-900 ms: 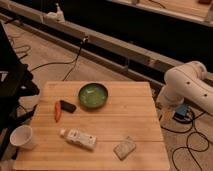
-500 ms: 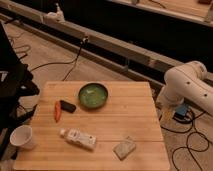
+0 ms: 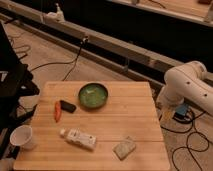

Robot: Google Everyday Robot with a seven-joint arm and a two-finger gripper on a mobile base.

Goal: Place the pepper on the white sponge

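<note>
Camera view: the reach has not yet begun. The gripper, jaws apart and empty, is tucked out of sight by the white arm (image 3: 192, 87), off the right edge of the wooden table (image 3: 130, 117). The pepper (image 3: 57, 111) lies well away from it on the far side, and the white sponge (image 3: 124, 148) is nearer (by the front edge). The next move would be to cross over and straddle the pepper. Cables trail across the bare floor.

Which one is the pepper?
The gripper is out of sight by the white arm, right of the wooden table. On the table's left side, beside the black block, lies the pepper. It is the only thin orange-red thing there.
</note>
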